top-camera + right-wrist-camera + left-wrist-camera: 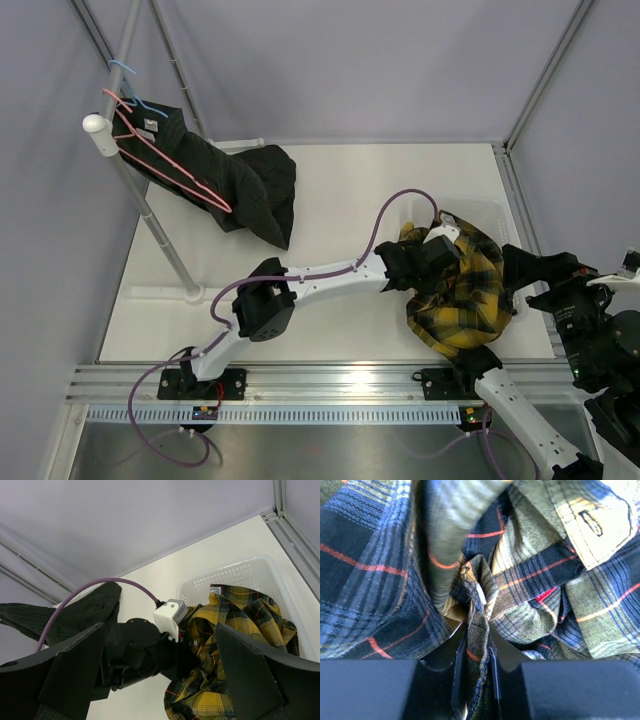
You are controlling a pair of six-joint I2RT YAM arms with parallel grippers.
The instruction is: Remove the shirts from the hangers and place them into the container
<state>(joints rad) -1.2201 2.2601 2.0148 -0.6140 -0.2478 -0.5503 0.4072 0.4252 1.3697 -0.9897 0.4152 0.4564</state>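
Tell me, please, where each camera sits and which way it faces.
Top: above and behind, looking down on the table; left arm and right arm show.
Left wrist: close above the plaid shirt; left gripper pinches a fold.
Right wrist: looks across at the basket; open right gripper frames it.
Shared: all three show the plaid shirt.

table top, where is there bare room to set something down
Bare table lies between the black shirt and the basket, and in the near strip between the left arm and the front rail. Crowded on the right: the plaid shirt fills and overhangs the basket, and the left arm reaches into it.
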